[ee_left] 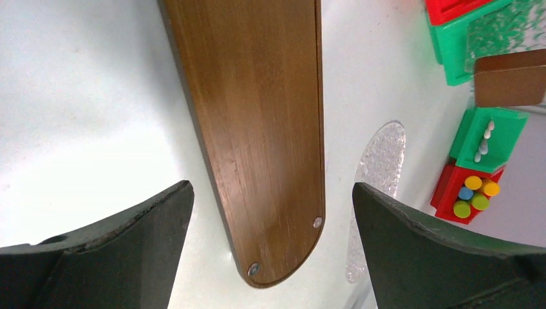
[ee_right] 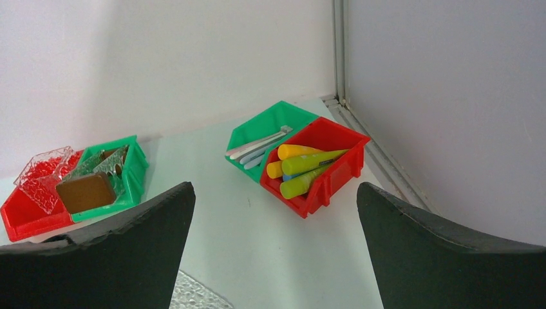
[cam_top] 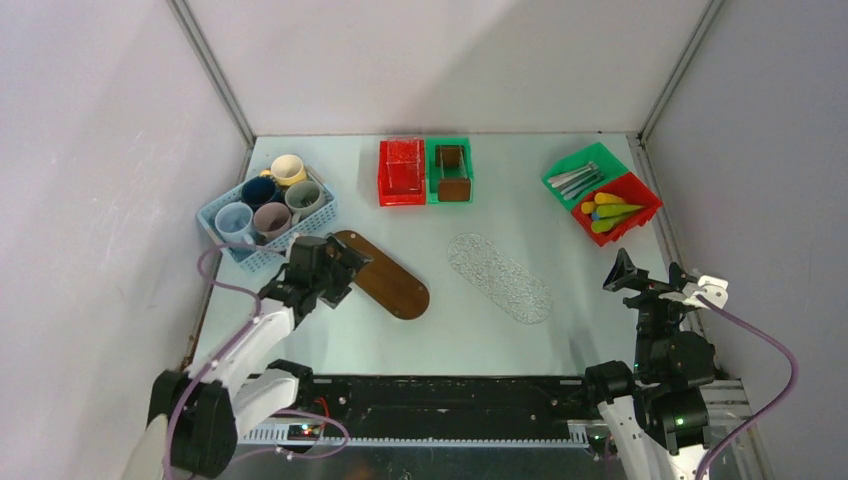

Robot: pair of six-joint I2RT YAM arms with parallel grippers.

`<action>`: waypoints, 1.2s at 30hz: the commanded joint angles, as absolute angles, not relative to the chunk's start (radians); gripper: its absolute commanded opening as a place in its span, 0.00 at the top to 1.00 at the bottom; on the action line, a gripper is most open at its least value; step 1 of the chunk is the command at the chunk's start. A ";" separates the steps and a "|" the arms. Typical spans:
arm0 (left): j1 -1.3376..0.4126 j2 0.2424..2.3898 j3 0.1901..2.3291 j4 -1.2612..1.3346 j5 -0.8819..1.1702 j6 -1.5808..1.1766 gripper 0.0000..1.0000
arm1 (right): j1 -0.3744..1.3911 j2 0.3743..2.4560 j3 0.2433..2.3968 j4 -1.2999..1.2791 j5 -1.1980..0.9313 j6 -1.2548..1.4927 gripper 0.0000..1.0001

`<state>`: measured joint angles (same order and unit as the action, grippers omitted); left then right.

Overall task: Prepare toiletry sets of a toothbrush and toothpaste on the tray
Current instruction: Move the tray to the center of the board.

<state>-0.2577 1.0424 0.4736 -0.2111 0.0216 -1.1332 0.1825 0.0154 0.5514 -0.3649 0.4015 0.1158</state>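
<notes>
My right gripper (ee_right: 273, 193) and left gripper (ee_left: 270, 193) gape wide and empty; the tubes (ee_right: 308, 164) lie in the red bin (ee_right: 335, 180), toothbrushes (ee_right: 257, 145) just beside it, and I judge a tube light, soft and slippery, wanting a gentle mid-body pinch.

Colours on the pale table (cam_top: 470, 340)
Far right, yellow, lime green and blue tubes (cam_top: 610, 212) lie in a red bin (cam_top: 650, 196), whitish toothbrushes (cam_top: 575, 180) in a green bin (cam_top: 604, 151). The brown tray (cam_top: 385, 278) shows wood grain; the clear tray (cam_top: 500, 278) looks bumpy.
</notes>
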 commanded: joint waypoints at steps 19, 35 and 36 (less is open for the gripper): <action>0.263 1.183 1.210 -0.802 -0.250 -0.588 0.00 | 0.206 -0.075 0.537 -0.320 0.406 0.116 0.01; 0.397 1.729 1.688 -0.835 -0.260 -0.388 0.19 | 0.204 -0.036 0.532 -0.320 0.397 0.108 0.00; 0.399 1.743 1.699 -0.840 -0.264 -0.393 0.20 | 0.203 -0.035 0.530 -0.318 0.397 0.106 0.01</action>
